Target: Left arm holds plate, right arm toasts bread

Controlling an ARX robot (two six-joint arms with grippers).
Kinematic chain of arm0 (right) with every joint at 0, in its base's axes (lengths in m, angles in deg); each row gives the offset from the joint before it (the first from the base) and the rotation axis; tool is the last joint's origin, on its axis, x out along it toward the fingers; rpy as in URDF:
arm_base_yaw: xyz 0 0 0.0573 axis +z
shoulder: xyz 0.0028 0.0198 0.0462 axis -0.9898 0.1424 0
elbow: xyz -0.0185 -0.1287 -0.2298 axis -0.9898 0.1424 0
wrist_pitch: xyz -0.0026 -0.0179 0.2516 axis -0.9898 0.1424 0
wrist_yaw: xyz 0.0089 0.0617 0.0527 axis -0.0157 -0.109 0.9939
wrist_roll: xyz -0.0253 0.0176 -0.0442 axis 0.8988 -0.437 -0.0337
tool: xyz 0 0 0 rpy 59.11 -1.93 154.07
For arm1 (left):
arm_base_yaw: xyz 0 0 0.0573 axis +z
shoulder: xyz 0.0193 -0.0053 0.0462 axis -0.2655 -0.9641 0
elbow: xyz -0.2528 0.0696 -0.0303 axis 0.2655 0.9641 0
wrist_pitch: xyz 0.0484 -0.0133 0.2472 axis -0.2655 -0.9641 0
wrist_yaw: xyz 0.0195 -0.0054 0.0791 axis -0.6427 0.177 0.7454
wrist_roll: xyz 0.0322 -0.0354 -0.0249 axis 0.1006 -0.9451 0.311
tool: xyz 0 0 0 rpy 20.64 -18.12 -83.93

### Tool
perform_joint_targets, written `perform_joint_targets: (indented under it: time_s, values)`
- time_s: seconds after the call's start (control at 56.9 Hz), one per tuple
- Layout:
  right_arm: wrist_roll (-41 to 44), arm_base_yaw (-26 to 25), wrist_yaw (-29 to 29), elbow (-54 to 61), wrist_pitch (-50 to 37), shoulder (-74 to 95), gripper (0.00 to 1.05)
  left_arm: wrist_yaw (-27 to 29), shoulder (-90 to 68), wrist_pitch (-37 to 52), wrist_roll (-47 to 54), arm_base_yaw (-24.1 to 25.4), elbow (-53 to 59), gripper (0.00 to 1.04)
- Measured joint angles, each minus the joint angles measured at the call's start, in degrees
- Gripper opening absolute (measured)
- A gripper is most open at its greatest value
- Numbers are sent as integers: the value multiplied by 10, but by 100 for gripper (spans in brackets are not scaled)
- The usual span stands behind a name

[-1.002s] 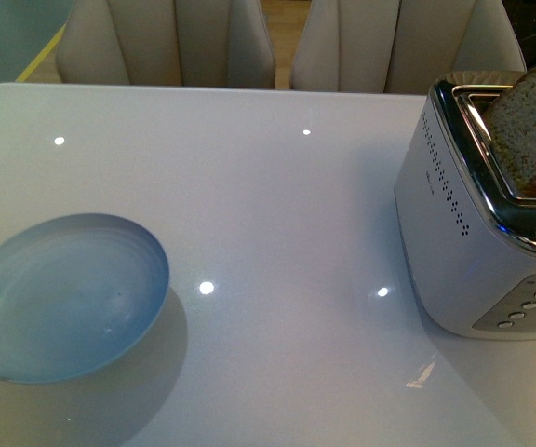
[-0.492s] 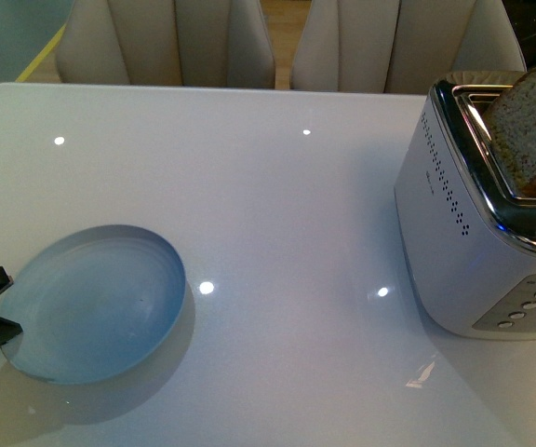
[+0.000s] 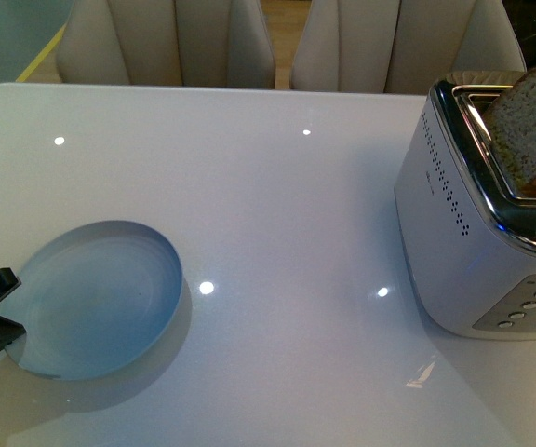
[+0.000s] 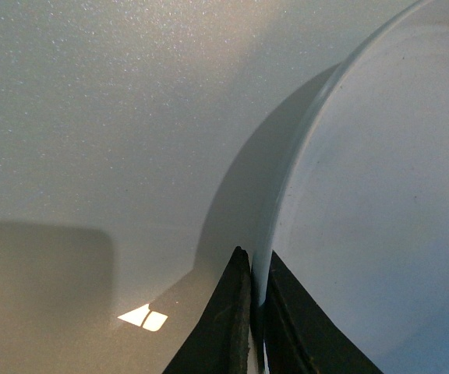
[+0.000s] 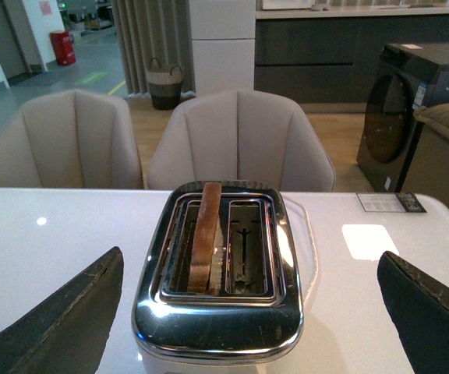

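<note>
One black angular left gripper (image 4: 253,312) clamped on tilted round pale blue-grey plate's (image 3: 100,298) rim, speckled brown bread slice (image 3: 529,126) upright in shiny silver toaster (image 3: 477,242), right gripper (image 5: 252,312) spread wide.

Plate and bread
Pale blue-grey plate (image 3: 100,298) tilted, apparently lifted off the tabletop; speckled brown bread (image 3: 527,126) upright in a slot.

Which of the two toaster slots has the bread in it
The slot nearer the plate's side of the toaster holds the bread, standing upright on edge. The other slot is empty, showing only its wire guide.
</note>
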Motion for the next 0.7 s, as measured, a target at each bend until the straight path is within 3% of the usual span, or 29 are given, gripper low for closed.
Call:
perform_joint_targets:
  time_s: [0.317, 0.528, 0.58, 0.703]
  values:
    - [0, 0, 0, 0, 0, 0, 96, 2, 62, -22, -10, 11, 17, 58]
    - [0, 0, 0, 0, 0, 0, 96, 18, 202, -77, -17, 17, 23, 94]
    - [0, 0, 0, 0, 0, 0, 96, 30, 237, -95, -18, 16, 23, 99]
    - [0, 0, 0, 0, 0, 0, 96, 56, 331, -139, -31, 4, 22, 97]
